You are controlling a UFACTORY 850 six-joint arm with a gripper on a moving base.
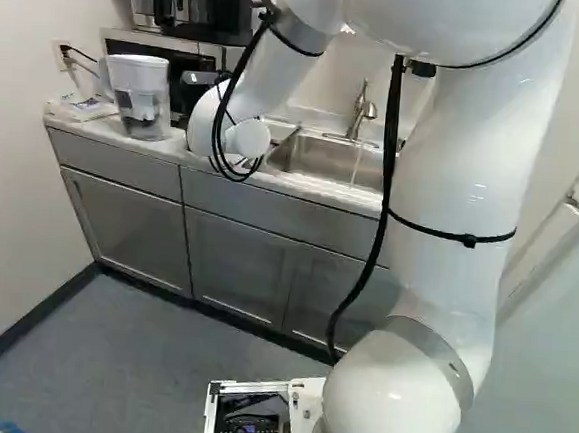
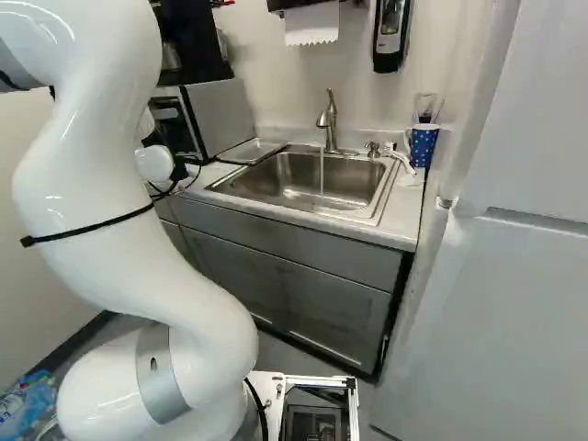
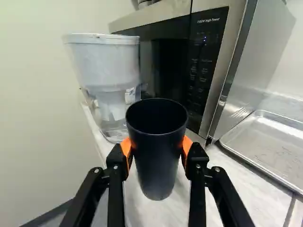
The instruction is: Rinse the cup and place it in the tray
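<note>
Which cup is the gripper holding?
The plain dark cup, between the pads of the gripper. The blue cup with pale dots stands beside the sink.

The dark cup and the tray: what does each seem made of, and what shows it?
The cup looks like matte dark plastic, perhaps coated metal: its highlights are soft and dull. The tray looks like bare, satiny metal, probably aluminium: silvery, with glints along its rim.

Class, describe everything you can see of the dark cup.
The cup is black or very dark blue, smooth, perhaps plastic, round, narrowing toward its base, with no handle in sight. It stands roughly upright, mouth up, its inside too dark to show any contents. The gripper grips it from opposite sides, in front of the pitcher and microwave.
</note>
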